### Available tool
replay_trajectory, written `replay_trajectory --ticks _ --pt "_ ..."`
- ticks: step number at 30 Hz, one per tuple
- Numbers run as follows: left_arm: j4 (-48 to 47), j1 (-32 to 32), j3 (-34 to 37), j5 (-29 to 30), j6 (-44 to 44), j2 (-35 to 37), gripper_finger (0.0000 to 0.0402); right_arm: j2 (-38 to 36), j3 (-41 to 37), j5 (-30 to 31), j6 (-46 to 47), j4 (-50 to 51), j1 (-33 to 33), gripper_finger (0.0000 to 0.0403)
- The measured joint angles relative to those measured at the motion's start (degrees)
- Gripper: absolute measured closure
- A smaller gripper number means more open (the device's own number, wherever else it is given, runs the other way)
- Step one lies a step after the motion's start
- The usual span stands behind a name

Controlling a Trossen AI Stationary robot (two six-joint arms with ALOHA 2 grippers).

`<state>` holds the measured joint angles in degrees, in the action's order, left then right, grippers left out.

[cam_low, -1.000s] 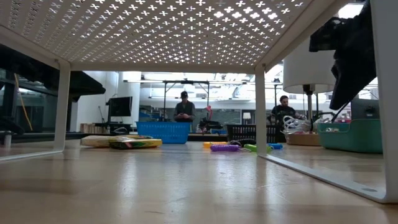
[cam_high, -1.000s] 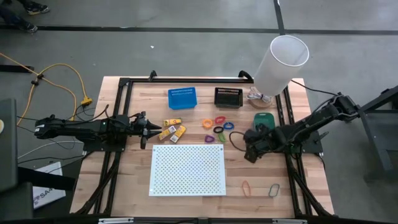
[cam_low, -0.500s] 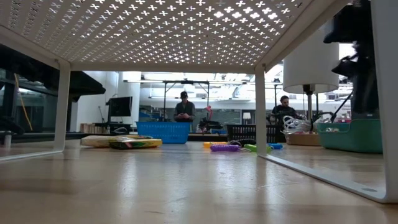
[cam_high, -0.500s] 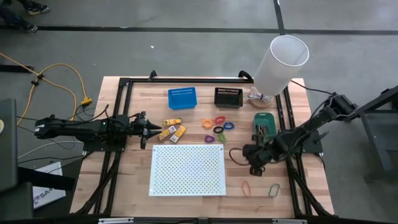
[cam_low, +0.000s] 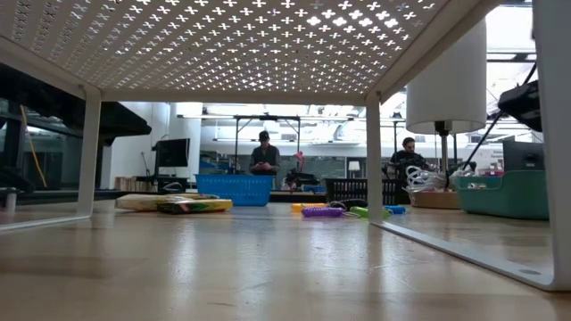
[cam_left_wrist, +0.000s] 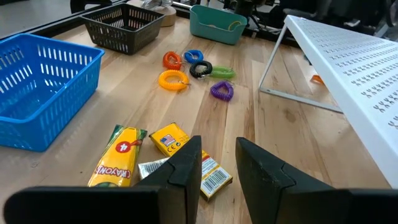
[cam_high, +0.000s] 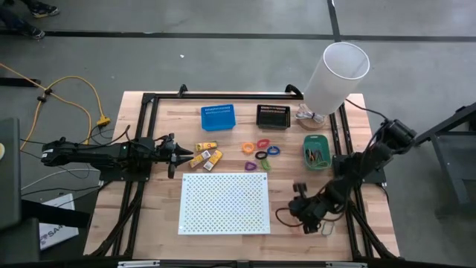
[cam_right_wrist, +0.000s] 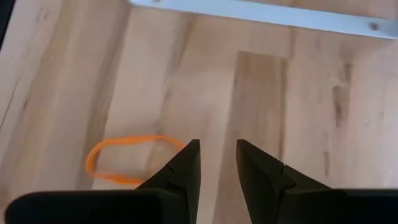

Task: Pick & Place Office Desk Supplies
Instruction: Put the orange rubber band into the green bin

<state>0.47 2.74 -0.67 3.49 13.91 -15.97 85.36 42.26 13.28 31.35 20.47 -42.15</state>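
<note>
Yellow-orange packets [cam_high: 206, 155] [cam_left_wrist: 168, 146] lie flat on the wood just in front of my left gripper [cam_high: 172, 155] [cam_left_wrist: 217, 163], which waits open at the table's left. Coloured plastic loops [cam_high: 260, 151] [cam_left_wrist: 186, 68] lie at mid-table. My right gripper [cam_high: 303, 217] [cam_right_wrist: 217, 163] hangs open over the near right of the table, pointing steeply down. An orange rubber band [cam_right_wrist: 121, 160] lies flat on the wood, with one end running behind one fingertip. A green rubber band [cam_high: 328, 229] lies just right of that gripper, partly hidden.
A white perforated board [cam_high: 224, 202] stands on legs at mid-table, its edge [cam_right_wrist: 261, 14] close beyond my right gripper. Blue bin [cam_high: 218, 117], black bin [cam_high: 273, 116] and green bin [cam_high: 315, 151] stand at the back and right. A white cylinder [cam_high: 336, 74] rises at far right.
My right gripper has swung from beside the green bin toward the table's near edge and sunk, rolling and tipping to point more steeply down, and now hangs over the rubber bands. Its finger gap looks unchanged. My left arm has kept still.
</note>
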Motion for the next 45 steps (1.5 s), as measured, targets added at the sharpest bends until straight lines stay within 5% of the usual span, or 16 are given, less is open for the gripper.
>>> replay_trajectory --ticks 45 --pt "0.0 0.0 0.0 0.0 0.0 0.0 0.0306 8.2 0.0 0.0 1.8 -6.0 -4.4 0.0311"
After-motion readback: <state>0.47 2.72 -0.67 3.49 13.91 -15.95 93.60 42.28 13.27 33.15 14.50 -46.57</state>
